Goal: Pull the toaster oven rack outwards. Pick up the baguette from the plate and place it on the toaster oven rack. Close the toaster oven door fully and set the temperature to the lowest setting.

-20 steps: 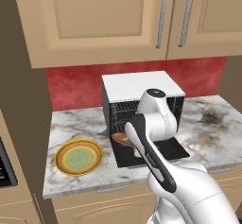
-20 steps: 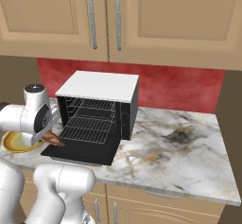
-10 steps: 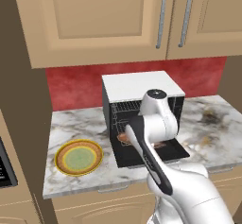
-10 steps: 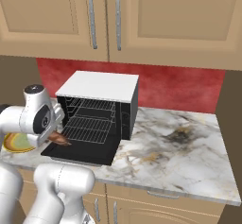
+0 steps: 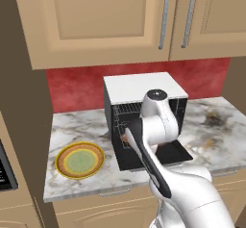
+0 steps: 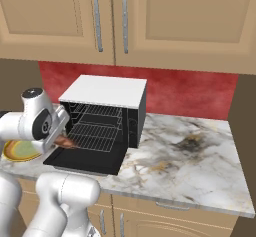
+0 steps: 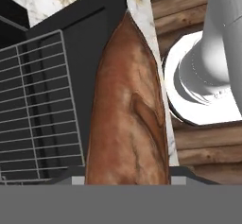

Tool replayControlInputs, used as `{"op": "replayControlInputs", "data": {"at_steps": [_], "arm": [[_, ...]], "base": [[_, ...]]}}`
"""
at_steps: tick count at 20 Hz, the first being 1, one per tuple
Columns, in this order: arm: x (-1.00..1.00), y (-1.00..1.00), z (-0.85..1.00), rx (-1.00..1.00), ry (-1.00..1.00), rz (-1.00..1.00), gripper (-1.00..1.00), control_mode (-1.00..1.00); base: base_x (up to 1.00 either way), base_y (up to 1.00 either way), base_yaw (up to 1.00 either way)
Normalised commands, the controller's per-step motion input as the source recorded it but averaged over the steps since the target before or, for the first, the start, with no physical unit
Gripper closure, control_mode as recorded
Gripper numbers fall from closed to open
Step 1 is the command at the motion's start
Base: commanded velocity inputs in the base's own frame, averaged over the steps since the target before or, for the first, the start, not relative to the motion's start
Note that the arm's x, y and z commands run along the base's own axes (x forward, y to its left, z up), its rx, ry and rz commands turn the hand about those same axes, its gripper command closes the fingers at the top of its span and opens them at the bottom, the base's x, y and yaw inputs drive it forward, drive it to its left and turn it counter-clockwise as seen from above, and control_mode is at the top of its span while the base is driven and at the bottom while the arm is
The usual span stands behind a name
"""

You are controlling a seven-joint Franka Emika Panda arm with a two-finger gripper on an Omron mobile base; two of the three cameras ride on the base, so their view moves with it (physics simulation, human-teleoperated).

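The black toaster oven [image 5: 144, 119] with a white top stands at the back of the counter, and its door [image 6: 87, 159] lies folded down flat. The grey wire rack [image 6: 97, 133] is pulled out over the door. My gripper [image 6: 64, 140] is shut on the brown baguette [image 6: 68, 142], which hangs just above the door's left edge, beside the rack. In the hand view the baguette [image 7: 127, 119] runs lengthwise, with the rack [image 7: 33, 114] to one side of it over the black door [image 7: 85, 34]. The yellow-rimmed plate [image 5: 80, 159] sits bare on the counter left of the oven.
Tan wall cabinets [image 5: 120, 20] hang above the oven, in front of a red backsplash [image 6: 190, 93]. The marble counter [image 6: 190, 156] stretches to the right of the oven. A dark appliance [image 5: 5, 171] shows at the far left edge.
The arm has carried the baguette a little to the right, from the plate side to the left edge of the oven door. The grip has not changed.
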Motion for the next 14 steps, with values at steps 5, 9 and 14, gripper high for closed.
{"op": "replayControlInputs", "data": {"at_steps": [5,9,14], "arm": [[0.11,-0.16,0.02,0.00,-0.08,0.05,1.00,-1.00],[0.22,-0.10,0.00,-0.02,-0.01,0.06,1.00,-1.00],[0.37,-0.08,0.00,-0.01,0.00,0.07,1.00,-1.00]], "base": [[0.00,0.00,0.00],[0.00,0.00,0.00],[0.00,0.00,0.00]]}}
